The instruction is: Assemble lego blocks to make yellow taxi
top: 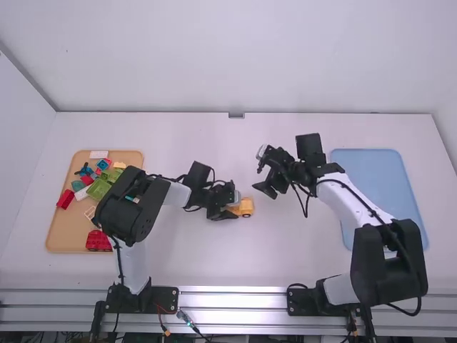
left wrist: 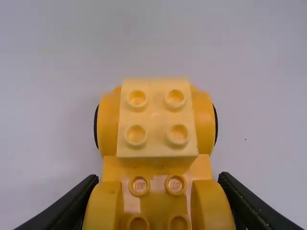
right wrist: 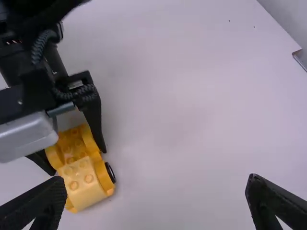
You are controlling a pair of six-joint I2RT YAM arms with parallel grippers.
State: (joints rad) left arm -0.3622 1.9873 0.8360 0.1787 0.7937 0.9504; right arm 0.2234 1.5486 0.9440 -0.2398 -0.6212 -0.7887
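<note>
Black fingers of the left tool (top: pixel 230 213) are clamped on the yellow car base (left wrist: pixel 157 175), one pressed to each side of its rounded fenders, low over the tabletop (top: pixel 285 250) and a little left of its middle in the high view. A pale yellow block (left wrist: pixel 157 120) with four studs sits on the end of the base that sticks out past the fingers, between two rounded fenders there. More studs run along the base between the gripped fenders, and a black wheel (right wrist: pixel 111 172) shows on the flank beside the block.

The right tool (top: pixel 258 179) hangs over the tabletop near the car, to the right of it, its fingers spread wide apart with nothing between them. In the right wrist view the car lies beyond those fingers, in the grip of the other tool.

Farther out, at the left of the high view, an orange-tan tray (top: pixel 63 234) holds loose pieces: a red block (top: pixel 65 199) by its left edge, light green pieces (top: pixel 98 190) near the middle, a pale pink block (top: pixel 98 154) at the far edge and a larger red piece (top: pixel 98 241) in the near right corner. At the right stands a light blue tray (top: pixel 371 168), partly covered by the right arm.
</note>
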